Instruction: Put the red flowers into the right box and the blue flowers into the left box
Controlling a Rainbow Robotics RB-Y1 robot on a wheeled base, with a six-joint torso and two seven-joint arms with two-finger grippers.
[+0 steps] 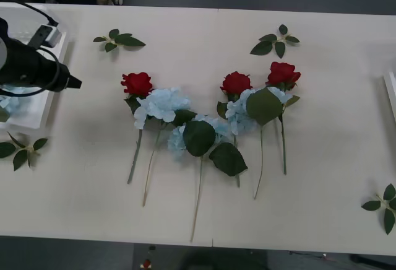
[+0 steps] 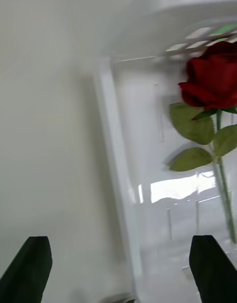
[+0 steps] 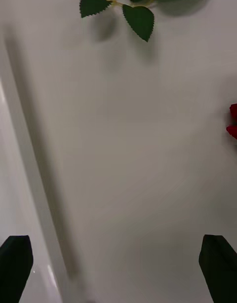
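The red flowers (image 1: 236, 82) and the blue flowers (image 1: 162, 104), unsorted, at the centre of the counter (image 1: 322, 177). In the front view three red heads are set along the far side of the cluster and the blue heads are tangled just below them. Large dark leaves overlap the blue petals, and the stems trail toward 6 o'clock. Because the heads touch, it is judged that each flower will have to be drawn out singly.

The left box (image 1: 43, 112) is placed at 9 o'clock on the counter's edge. A pale blue cluster (image 1: 8, 104) is seen inside it, partly covered by the left arm, which reaches over the box toward the cluster. The right box (image 2: 111, 150) is placed at 3 o'clock. One red rose (image 2: 212, 80) lies in it, head toward the slotted far wall, stem and leaves along the floor.

The right gripper (image 2: 118, 268) is held above the near rim of the right box, released and empty. The left gripper (image 3: 118, 268) is likewise released, above bare counter beside the left box's rim.

Loose leaf sprigs (image 1: 120, 39) are scattered at 11, 1, 8 and 4 o'clock, the 1 o'clock one close to a red head, the others apart from the cluster.
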